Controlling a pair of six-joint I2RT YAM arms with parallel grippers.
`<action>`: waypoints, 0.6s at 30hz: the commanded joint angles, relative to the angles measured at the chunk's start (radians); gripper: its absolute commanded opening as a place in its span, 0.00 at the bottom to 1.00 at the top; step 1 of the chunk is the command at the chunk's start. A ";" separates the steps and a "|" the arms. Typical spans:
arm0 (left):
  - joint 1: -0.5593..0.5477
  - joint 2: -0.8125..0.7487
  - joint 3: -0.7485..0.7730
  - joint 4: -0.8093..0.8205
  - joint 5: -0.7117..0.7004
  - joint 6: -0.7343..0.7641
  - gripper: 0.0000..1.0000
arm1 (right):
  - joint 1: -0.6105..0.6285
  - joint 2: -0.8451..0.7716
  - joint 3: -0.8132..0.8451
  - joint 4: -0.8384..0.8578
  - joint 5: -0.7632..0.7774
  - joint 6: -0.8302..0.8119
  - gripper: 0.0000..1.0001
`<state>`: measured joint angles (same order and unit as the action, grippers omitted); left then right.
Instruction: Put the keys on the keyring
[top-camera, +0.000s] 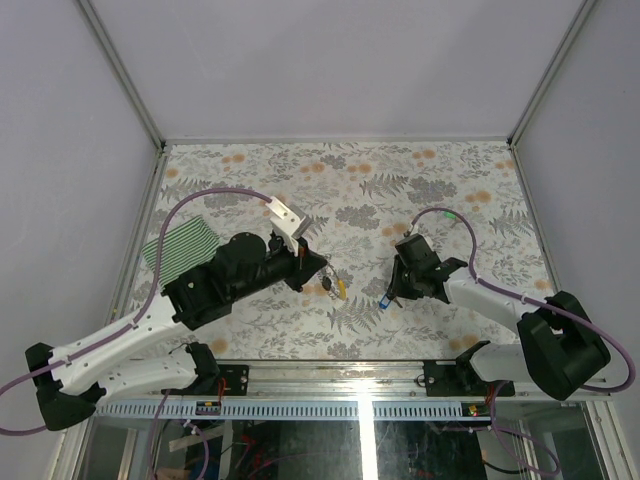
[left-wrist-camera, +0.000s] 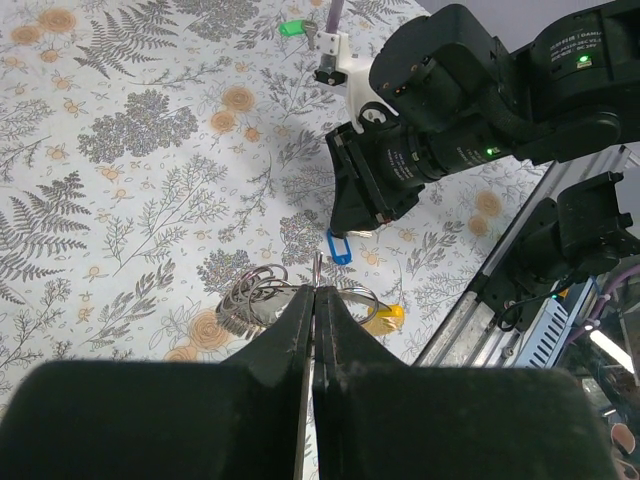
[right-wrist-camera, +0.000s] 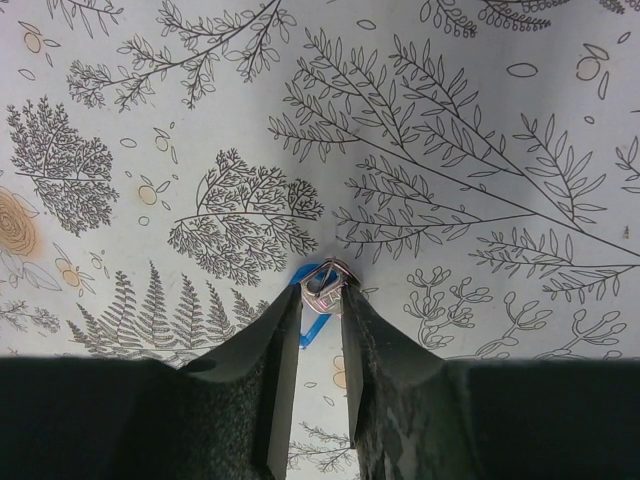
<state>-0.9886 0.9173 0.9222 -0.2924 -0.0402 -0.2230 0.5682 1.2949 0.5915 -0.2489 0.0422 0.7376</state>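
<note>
The keyring (left-wrist-camera: 245, 295), a bunch of thin silvery wire loops with a yellow tag (left-wrist-camera: 388, 316), sits at the tips of my left gripper (left-wrist-camera: 314, 290). That gripper is shut on the ring's wire, and a short strand sticks out past the fingertips. In the top view the left gripper (top-camera: 322, 280) is just left of the yellow tag (top-camera: 343, 291). A tiny key with a blue head (right-wrist-camera: 303, 273) lies on the table. My right gripper (right-wrist-camera: 320, 290) is closing on its silvery metal part with both fingertips. From above, the right gripper (top-camera: 393, 293) is over the blue key (top-camera: 385, 300), a short way right of the keyring.
A green-and-white striped cloth (top-camera: 180, 248) lies at the table's left, partly under the left arm. The metal rail (top-camera: 360, 370) runs along the near edge. White walls enclose the floral tabletop (top-camera: 350, 190). A small green-headed object lies on the table by the right arm's cable.
</note>
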 joint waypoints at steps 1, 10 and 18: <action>-0.006 -0.024 0.023 0.037 0.019 0.016 0.00 | -0.005 0.019 0.041 0.032 0.007 0.002 0.28; -0.005 -0.054 0.008 0.050 0.023 0.023 0.00 | -0.005 0.024 0.041 0.029 0.007 -0.001 0.19; -0.005 -0.058 0.006 0.052 0.034 0.025 0.00 | -0.005 0.022 0.042 0.036 0.004 -0.006 0.05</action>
<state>-0.9886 0.8757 0.9218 -0.2916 -0.0219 -0.2157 0.5682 1.3094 0.5915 -0.2432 0.0402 0.7364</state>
